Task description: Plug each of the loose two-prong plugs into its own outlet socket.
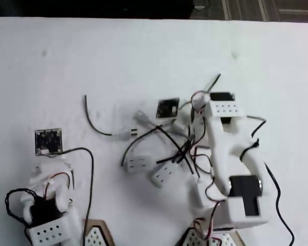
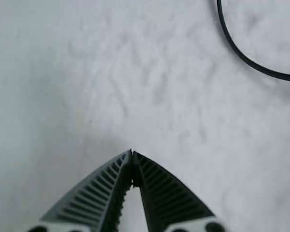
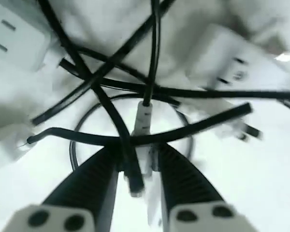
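SURFACE | you are looking down on a white table (image 1: pixel 118 56) | LYING ON IT | one outlet block (image 1: pixel 137 164) is sitting beside a second outlet block (image 1: pixel 167 173); a loose plug (image 1: pixel 130 133) is resting nearby; black cords (image 1: pixel 169 139) are crossing

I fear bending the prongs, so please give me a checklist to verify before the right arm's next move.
1. Hold of the right gripper on the white plug: ok, a finger sits at each side.
2. Only the plug between the fingers: not ok, a black cable lies there too.
3. Way to the outlet block: not ok, crossed cables lie before it.
4. Prongs facing the slots: cannot tell.
5. The left gripper out of the way: ok, shut over bare table.
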`<action>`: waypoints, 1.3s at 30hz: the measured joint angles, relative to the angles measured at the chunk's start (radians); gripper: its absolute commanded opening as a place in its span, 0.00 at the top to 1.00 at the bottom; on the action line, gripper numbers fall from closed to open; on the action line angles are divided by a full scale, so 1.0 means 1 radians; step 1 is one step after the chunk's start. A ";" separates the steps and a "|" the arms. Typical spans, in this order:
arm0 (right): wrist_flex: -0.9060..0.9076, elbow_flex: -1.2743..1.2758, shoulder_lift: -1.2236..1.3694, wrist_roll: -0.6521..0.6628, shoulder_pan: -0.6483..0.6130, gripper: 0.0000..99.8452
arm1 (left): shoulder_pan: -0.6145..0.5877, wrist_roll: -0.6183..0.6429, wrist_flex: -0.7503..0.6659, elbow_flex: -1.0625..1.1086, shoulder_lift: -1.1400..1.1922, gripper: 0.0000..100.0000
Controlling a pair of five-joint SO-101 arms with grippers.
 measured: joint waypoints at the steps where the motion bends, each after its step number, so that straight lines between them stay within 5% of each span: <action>1: 0.031 -0.029 -0.029 -0.017 0.000 0.98 | 0.000 0.000 0.000 0.000 0.000 0.98; 22: 0.218 -0.230 -0.512 -0.414 -0.020 0.98 | 0.000 0.000 0.000 0.000 0.000 0.98; 29: 0.390 -0.230 -0.692 -0.605 -0.192 0.98 | 0.002 0.009 -0.018 -0.126 0.000 0.98; 39: 0.414 -0.117 -0.973 -0.921 -0.460 0.98 | 0.129 0.236 -0.158 -0.368 -0.012 0.98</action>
